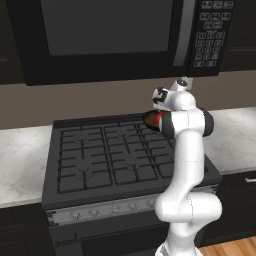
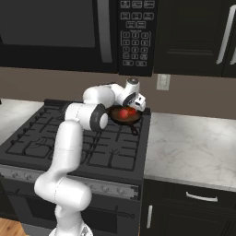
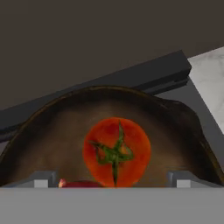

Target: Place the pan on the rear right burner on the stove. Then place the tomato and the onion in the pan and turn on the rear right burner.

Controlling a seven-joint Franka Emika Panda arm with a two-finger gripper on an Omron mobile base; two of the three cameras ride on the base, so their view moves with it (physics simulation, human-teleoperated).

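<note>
Stove rear right: pan holds tomato; arm overhead, fingers apart.

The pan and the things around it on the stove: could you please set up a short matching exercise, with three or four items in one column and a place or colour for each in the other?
Column one:
1. tomato
2. pan
3. microwave
4. counter

Column two:
a. white marbled, right of the stove
b. on the rear right burner
c. black, mounted above the stove
d. red with a green stem, lying in the pan

Pairs: 1-d, 2-b, 3-c, 4-a
</note>
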